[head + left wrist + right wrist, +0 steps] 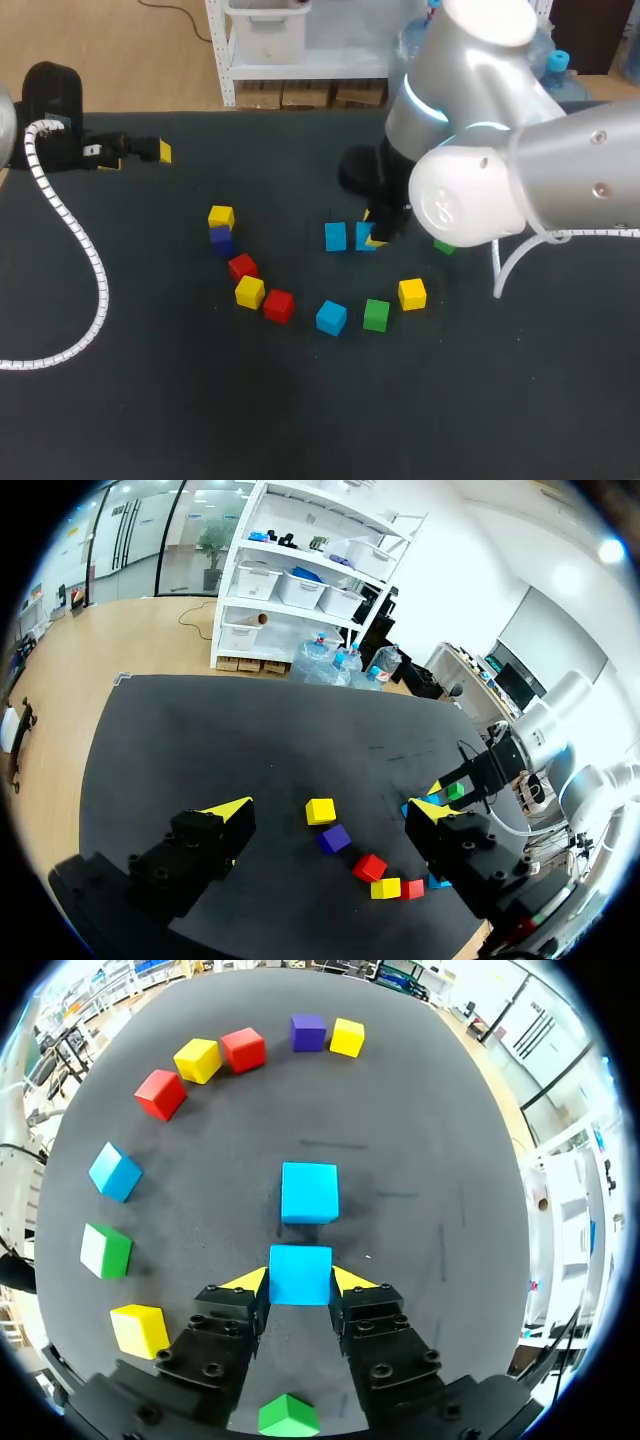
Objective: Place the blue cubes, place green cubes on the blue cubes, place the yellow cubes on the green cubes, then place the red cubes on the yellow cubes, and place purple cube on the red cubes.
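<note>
Just left of held cube (pixel 300 1274) sits blue cube (pixel 309 1192).

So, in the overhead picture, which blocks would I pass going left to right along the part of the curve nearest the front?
yellow cube → red cube → blue cube → green cube → second yellow cube

A white ribbed cable (pixel 99 280) is trailing over the dark worktop (pixel 300 420), curving from ten o'clock toward eight o'clock.
</note>
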